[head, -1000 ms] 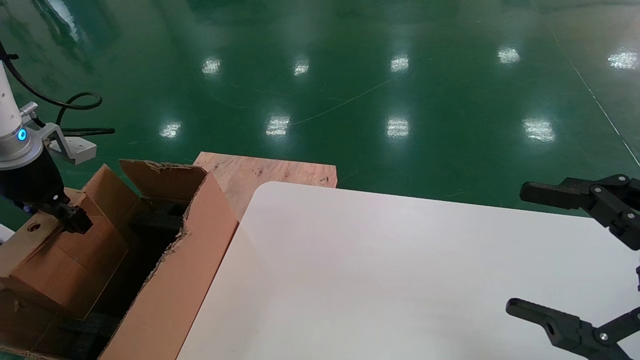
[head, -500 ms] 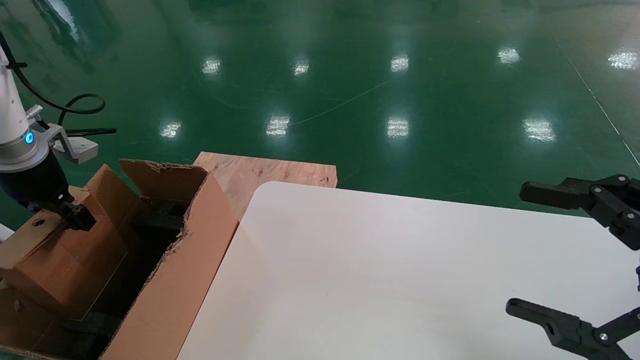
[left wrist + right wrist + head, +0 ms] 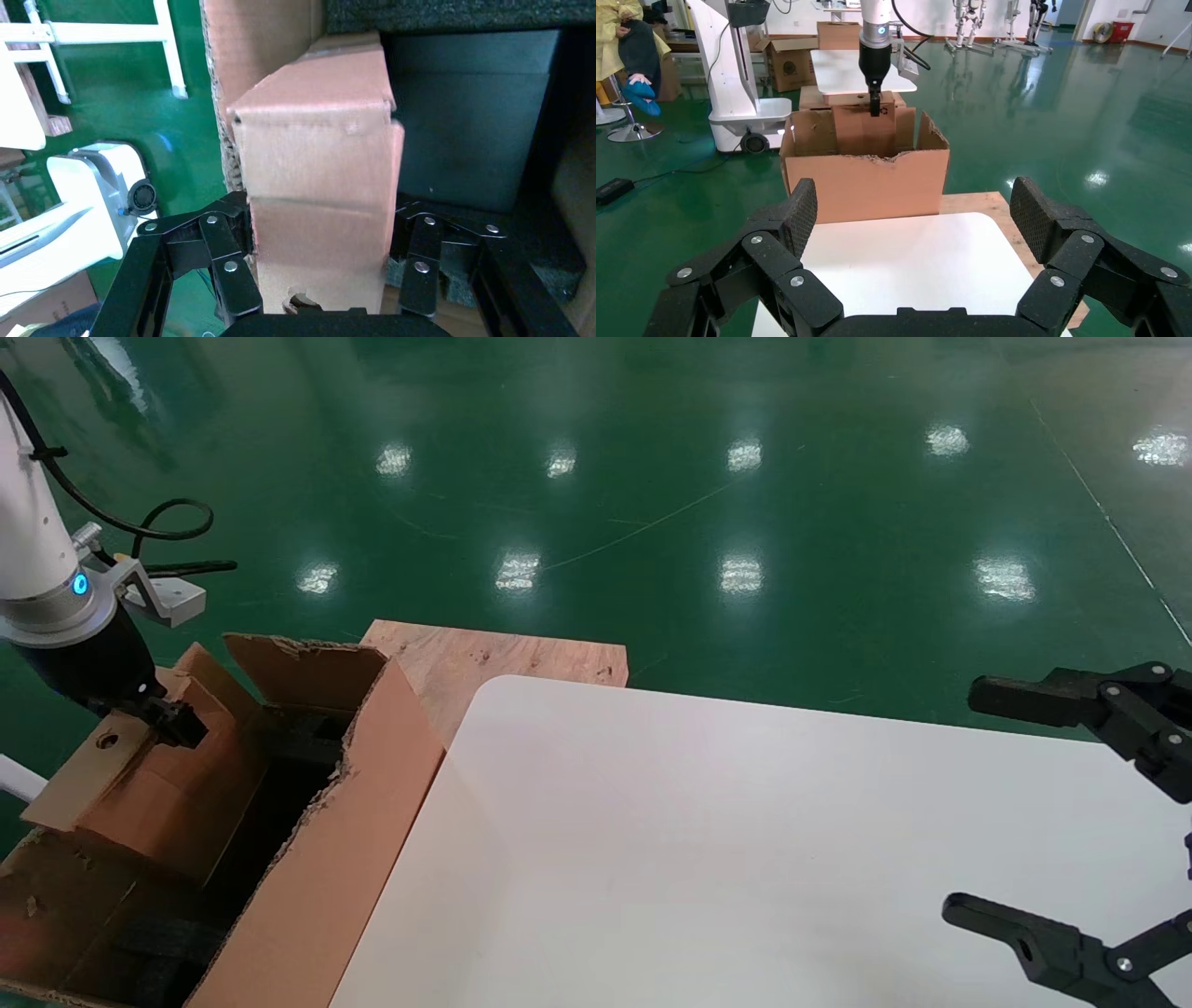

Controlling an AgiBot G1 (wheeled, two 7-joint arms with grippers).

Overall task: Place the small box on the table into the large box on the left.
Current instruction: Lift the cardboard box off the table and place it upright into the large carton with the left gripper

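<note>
The small box (image 3: 158, 794) (image 3: 316, 175) is a brown carton with a round punched hole. It hangs tilted inside the large box (image 3: 345, 840) (image 3: 866, 186), above black foam (image 3: 471, 119). My left gripper (image 3: 172, 724) (image 3: 320, 232) is shut on the small box, one finger on each side wall. The large box has ragged flap edges and stands at the left of the white table (image 3: 745, 859). My right gripper (image 3: 1001, 808) (image 3: 916, 210) hovers open over the table's right end, with nothing between its fingers.
A bare plywood board (image 3: 503, 663) lies behind the table's rounded corner, next to the large box. Green floor surrounds everything. A white robot stand (image 3: 91, 196) sits on the floor outside the large box's far wall.
My left gripper has carried the small box upward and to the right within the large box. The right arm has not moved.
</note>
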